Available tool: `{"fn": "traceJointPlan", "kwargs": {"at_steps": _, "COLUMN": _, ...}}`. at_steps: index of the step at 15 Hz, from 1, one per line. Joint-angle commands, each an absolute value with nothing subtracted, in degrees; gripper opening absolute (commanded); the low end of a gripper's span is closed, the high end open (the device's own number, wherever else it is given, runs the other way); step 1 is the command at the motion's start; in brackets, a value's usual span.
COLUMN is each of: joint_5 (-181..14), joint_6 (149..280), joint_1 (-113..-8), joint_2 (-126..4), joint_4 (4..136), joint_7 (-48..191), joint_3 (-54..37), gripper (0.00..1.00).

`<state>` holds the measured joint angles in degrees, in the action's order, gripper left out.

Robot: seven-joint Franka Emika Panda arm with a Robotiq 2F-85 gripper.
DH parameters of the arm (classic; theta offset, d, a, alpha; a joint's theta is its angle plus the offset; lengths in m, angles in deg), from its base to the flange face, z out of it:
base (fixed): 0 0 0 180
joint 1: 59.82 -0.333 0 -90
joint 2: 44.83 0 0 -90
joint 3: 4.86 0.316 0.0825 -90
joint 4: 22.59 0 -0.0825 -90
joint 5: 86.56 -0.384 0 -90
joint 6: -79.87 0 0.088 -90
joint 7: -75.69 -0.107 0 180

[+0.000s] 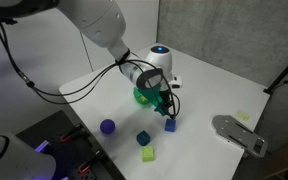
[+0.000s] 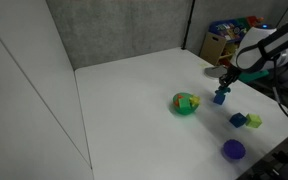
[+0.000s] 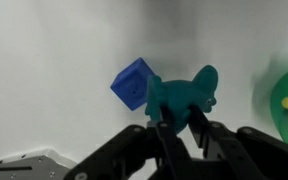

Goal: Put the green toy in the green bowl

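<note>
In the wrist view my gripper [image 3: 181,122] is shut on the dark teal-green toy [image 3: 187,92]. A blue cube [image 3: 131,83] sits right beside the toy on the white table. The edge of the bright green bowl [image 3: 284,88] shows at the right, with something yellow inside. In both exterior views the gripper [image 1: 165,108] [image 2: 224,80] hangs just above the blue cube [image 1: 170,126] [image 2: 220,98]. The green bowl [image 1: 141,98] [image 2: 185,110] stands close by, to one side of the gripper. The toy is visible between the fingers [image 1: 163,103].
A purple round object [image 1: 107,127] [image 2: 233,150], another blue block [image 1: 143,138] [image 2: 238,120] and a yellow-green cube [image 1: 148,155] [image 2: 253,121] lie on the table near its front edge. A grey device [image 1: 239,133] sits off to the side. Boxes of clutter [image 2: 224,40] stand behind the table.
</note>
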<state>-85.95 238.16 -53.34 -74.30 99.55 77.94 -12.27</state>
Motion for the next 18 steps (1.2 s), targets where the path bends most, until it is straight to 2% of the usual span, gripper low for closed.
{"fn": "traceJointPlan", "kwargs": {"at_steps": 1, "joint_5": -86.1, "joint_6": 233.8, "joint_1": -56.3, "joint_2": -69.9, "joint_4": 96.8, "joint_7": 71.5, "joint_3": -12.8, "gripper": 0.08}}
{"fn": "traceJointPlan", "kwargs": {"at_steps": 12, "joint_5": -80.3, "joint_6": 235.2, "joint_1": -67.7, "joint_2": -70.3, "joint_4": 91.5, "joint_7": 55.6, "joint_3": -14.1, "gripper": 0.08}}
{"fn": "traceJointPlan", "kwargs": {"at_steps": 18, "joint_5": -80.0, "joint_6": 232.5, "joint_1": -68.8, "joint_2": -70.6, "joint_4": 91.8, "joint_7": 54.7, "joint_3": -13.5, "gripper": 0.06}}
